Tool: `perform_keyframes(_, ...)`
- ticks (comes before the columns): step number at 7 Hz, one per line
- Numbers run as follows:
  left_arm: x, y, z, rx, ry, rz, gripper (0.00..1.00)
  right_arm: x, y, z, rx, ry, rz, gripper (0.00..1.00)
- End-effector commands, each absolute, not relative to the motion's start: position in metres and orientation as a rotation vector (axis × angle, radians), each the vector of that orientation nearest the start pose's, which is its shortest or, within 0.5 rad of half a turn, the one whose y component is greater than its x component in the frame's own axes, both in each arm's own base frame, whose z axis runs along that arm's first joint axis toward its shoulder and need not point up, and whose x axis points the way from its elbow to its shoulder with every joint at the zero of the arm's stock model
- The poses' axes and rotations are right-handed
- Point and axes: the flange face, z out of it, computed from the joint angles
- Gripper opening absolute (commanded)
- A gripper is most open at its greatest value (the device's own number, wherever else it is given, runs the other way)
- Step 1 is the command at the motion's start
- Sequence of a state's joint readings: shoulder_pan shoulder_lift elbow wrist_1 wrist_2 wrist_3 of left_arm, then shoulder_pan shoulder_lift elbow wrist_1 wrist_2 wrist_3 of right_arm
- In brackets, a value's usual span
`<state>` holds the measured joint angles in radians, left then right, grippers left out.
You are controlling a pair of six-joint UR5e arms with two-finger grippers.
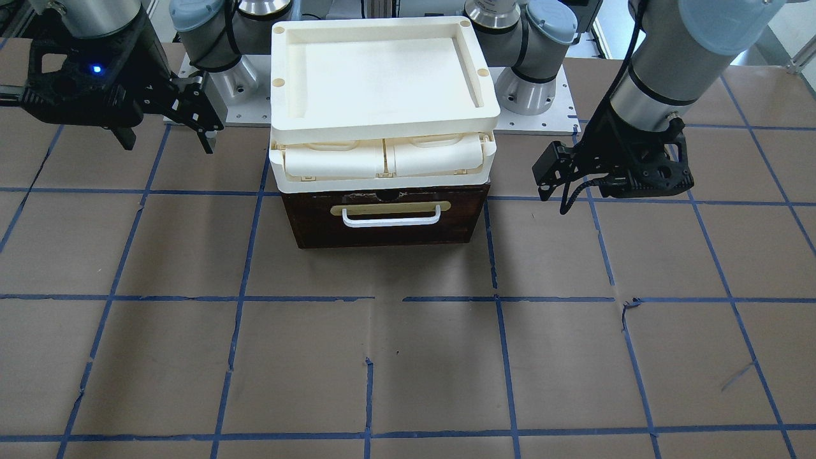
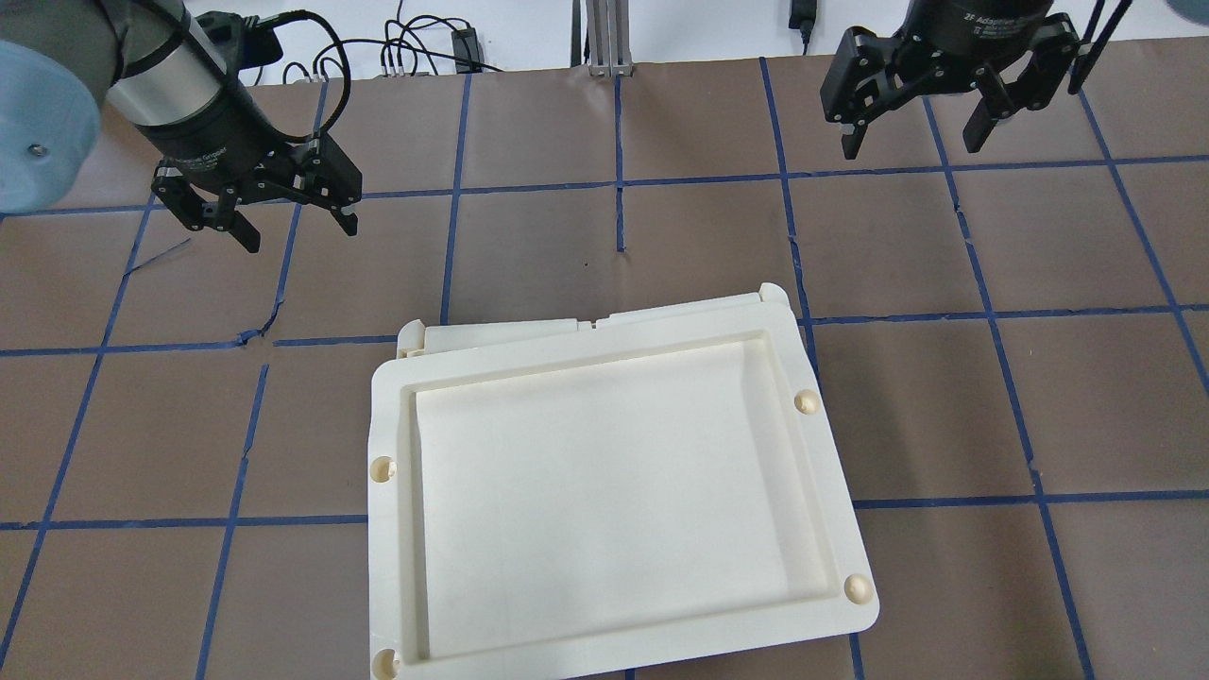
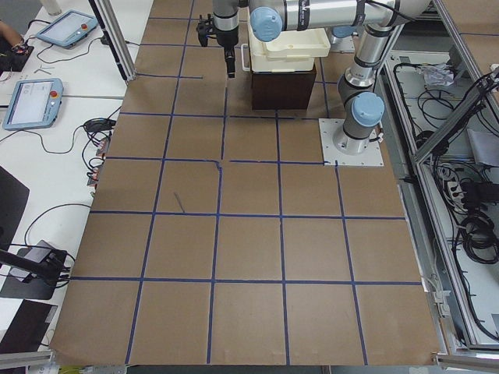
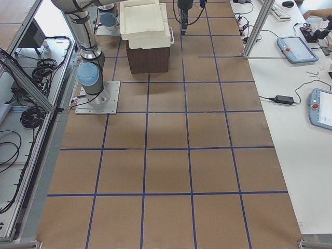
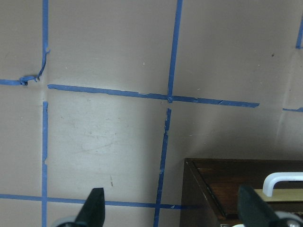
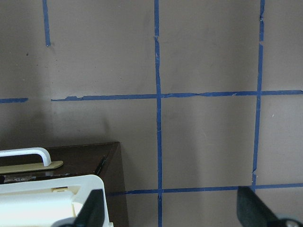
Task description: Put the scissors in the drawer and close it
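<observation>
The drawer (image 1: pixel 386 217) sits pushed in under the cream unit; its dark brown front, brass plate and white bar handle (image 1: pixel 391 221) face away from the robot. The scissors show in no view. My left gripper (image 2: pixel 299 233) hovers open and empty beside the drawer's left side; its wrist view shows the drawer's front corner (image 5: pixel 236 189) between open fingers (image 5: pixel 94 205). My right gripper (image 2: pixel 910 144) hovers open and empty beside the other side; its wrist view shows the drawer front (image 6: pixel 80 158). In the front-facing view the left gripper (image 1: pixel 551 191) is right, the right gripper (image 1: pixel 167 139) left.
A cream plastic tray-topped unit (image 2: pixel 392 529) with two small compartments (image 1: pixel 382 159) stands on the drawer box. The table is brown paper with a blue tape grid (image 1: pixel 497 299). The arm bases (image 1: pixel 529 95) stand behind the unit.
</observation>
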<state>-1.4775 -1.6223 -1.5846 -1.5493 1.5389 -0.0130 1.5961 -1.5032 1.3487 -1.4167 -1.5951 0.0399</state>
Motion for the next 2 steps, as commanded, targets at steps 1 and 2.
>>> perform_keyframes(1,-0.0886,-0.5175,0.4565,-0.164,3.163,0.071,1.0,0.1435,-0.5126,0.5469,0.024,3.166,-0.001,1.0)
perform_keyframes(2,-0.0896,-0.5163,0.4573,-0.161,3.165,0.069,1.0,0.1436,-0.5125,0.5461,0.024,3.165,0.001,1.0)
